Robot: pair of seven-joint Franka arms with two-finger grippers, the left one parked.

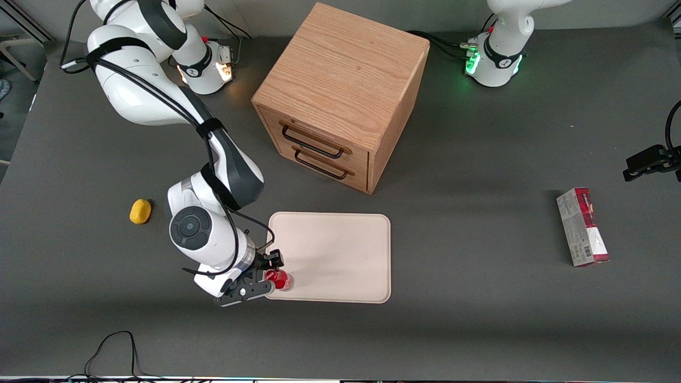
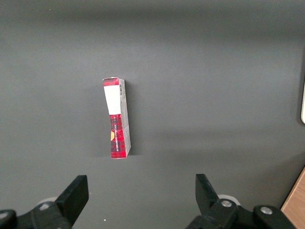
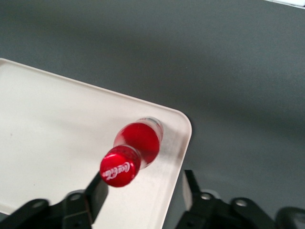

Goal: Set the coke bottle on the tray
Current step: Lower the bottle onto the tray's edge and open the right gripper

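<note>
The coke bottle (image 1: 280, 280) is small and red with a red cap. It stands upright on the cream tray (image 1: 340, 255), in the tray's corner nearest the front camera at the working arm's end. In the right wrist view the bottle's cap (image 3: 120, 166) with white script faces the camera, and the tray (image 3: 57, 119) lies under it. My right gripper (image 1: 266, 275) is open just above that corner. Its fingers (image 3: 97, 191) stand wide apart on either side of the bottle's top, and the cap sits close to one finger. The gripper (image 3: 143, 193) holds nothing.
A wooden drawer box (image 1: 340, 96) with two black handles stands farther from the front camera than the tray. A yellow object (image 1: 140, 211) lies beside the working arm. A red-and-grey carton (image 1: 582, 226) lies toward the parked arm's end and shows in the left wrist view (image 2: 116, 117).
</note>
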